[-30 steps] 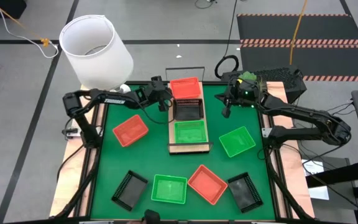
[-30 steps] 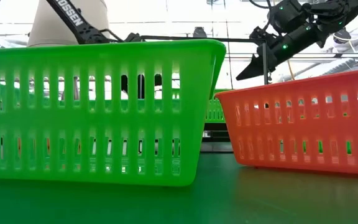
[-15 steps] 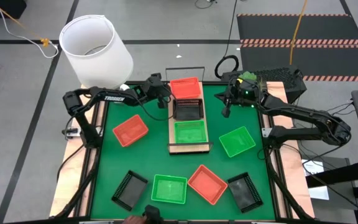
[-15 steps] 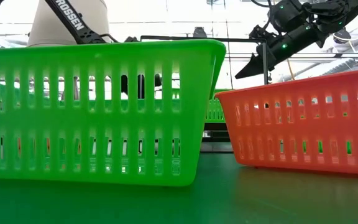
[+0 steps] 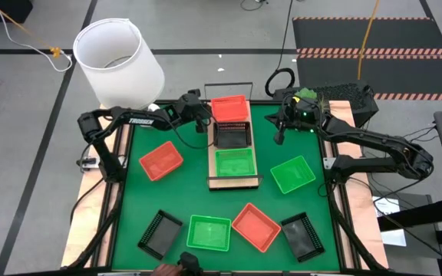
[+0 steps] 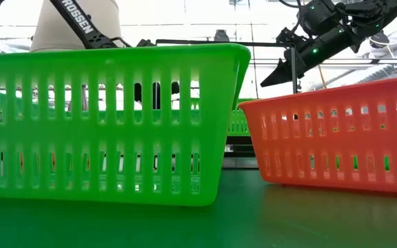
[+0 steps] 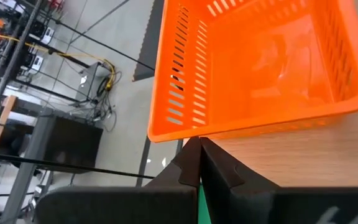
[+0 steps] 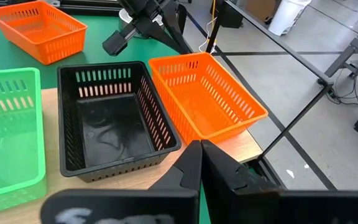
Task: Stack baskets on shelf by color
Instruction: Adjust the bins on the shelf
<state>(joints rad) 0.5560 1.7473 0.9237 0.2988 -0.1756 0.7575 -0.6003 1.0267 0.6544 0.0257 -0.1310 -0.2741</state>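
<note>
Baskets of slatted plastic lie in two groups: three sit in a row on the long light-wood shelf (image 5: 233,182), an orange-red basket (image 5: 229,108) at the far end, a black basket (image 5: 232,135) in the middle and a bright green basket (image 5: 234,163) at the near end, each touching its neighbour and each holding nothing. Six more lie loose on the green mat (image 5: 198,195): an orange-red one (image 5: 161,160) left of the shelf, a green one (image 5: 293,174) right of it, and along the near edge a black one (image 5: 159,233), a green one (image 5: 209,232), an orange-red one (image 5: 255,226) and a black one (image 5: 302,234), all holding nothing. The left gripper (image 5: 203,116) hovers just beside the orange-red basket's left rim, its fingers pressed together on nothing. The right gripper (image 5: 279,136) hangs to the right of the shelf's far end, fingers likewise together and holding nothing.
</note>
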